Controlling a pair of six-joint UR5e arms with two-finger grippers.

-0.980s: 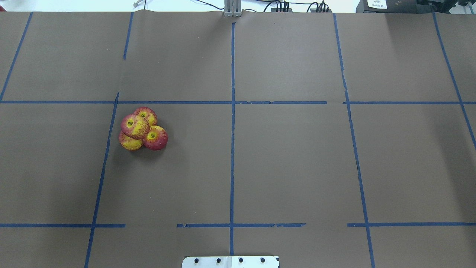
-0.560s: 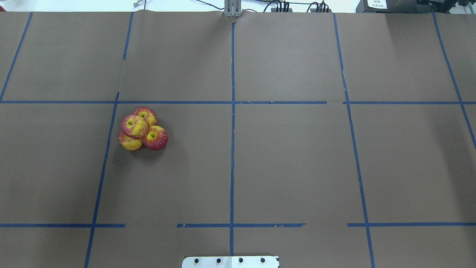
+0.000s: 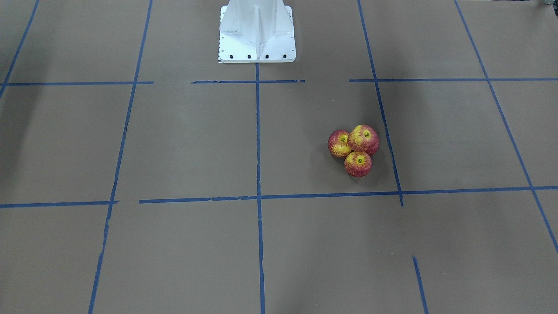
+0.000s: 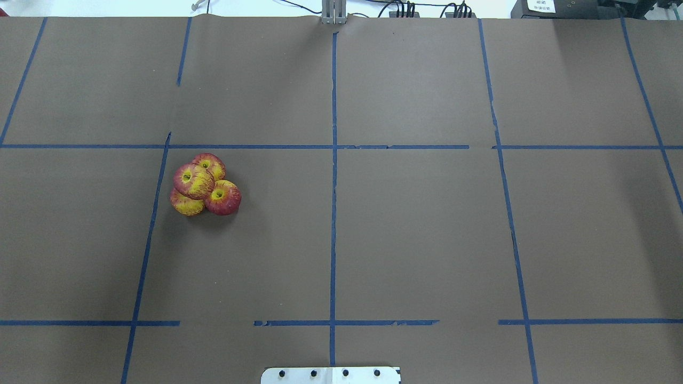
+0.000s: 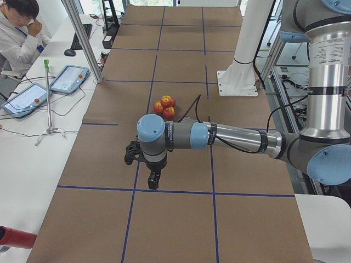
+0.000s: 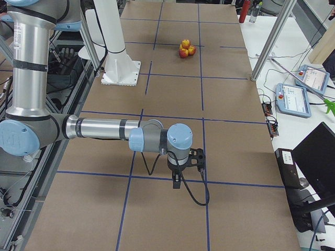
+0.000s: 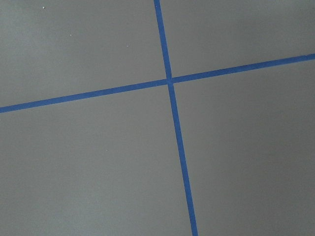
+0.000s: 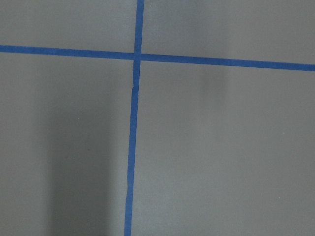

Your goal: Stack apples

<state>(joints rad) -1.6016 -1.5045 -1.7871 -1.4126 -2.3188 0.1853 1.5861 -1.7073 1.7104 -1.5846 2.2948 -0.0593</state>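
Four red-and-yellow apples [image 4: 205, 184] sit in a tight cluster on the brown table, left of the middle. One apple [image 4: 193, 180] rests on top of the other three. The cluster also shows in the front-facing view [image 3: 358, 150], the left view [image 5: 166, 104] and the right view [image 6: 185, 48]. My left gripper [image 5: 152, 181] hangs over a blue tape line, well away from the apples. My right gripper [image 6: 177, 182] hangs over the table's other end. I cannot tell whether either is open or shut. Both wrist views show only bare table and tape.
A white post stands at the table's near edge. Blue tape lines [image 4: 333, 186] grid the brown cover. A side desk holds tablets [image 5: 68, 79] and a small stand [image 5: 49, 98]; an operator [image 5: 16, 33] sits there. A metal post [image 6: 272, 42] stands by the table.
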